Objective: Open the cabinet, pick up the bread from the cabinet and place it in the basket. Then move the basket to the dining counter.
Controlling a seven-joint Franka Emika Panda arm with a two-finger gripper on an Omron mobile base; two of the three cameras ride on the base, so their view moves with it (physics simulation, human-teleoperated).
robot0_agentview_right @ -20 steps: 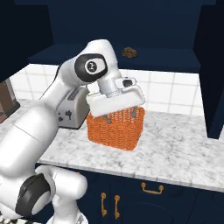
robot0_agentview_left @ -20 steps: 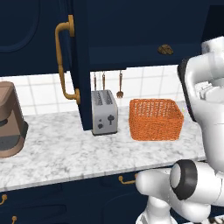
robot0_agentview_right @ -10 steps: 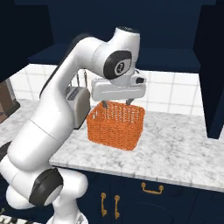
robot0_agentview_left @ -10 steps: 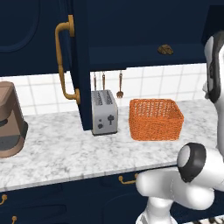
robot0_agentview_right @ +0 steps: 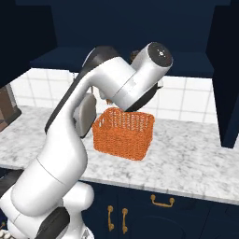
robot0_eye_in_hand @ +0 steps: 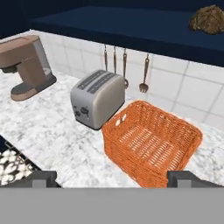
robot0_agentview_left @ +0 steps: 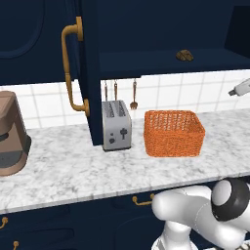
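One toaster beside basket

Orange basket sits empty beside the toaster; bread rests on the cabinet shelf above

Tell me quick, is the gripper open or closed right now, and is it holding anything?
Gripper: open, jaws spread wide, holding nothing. It hovers to the right of the basket, and the bread sits on the cabinet shelf.
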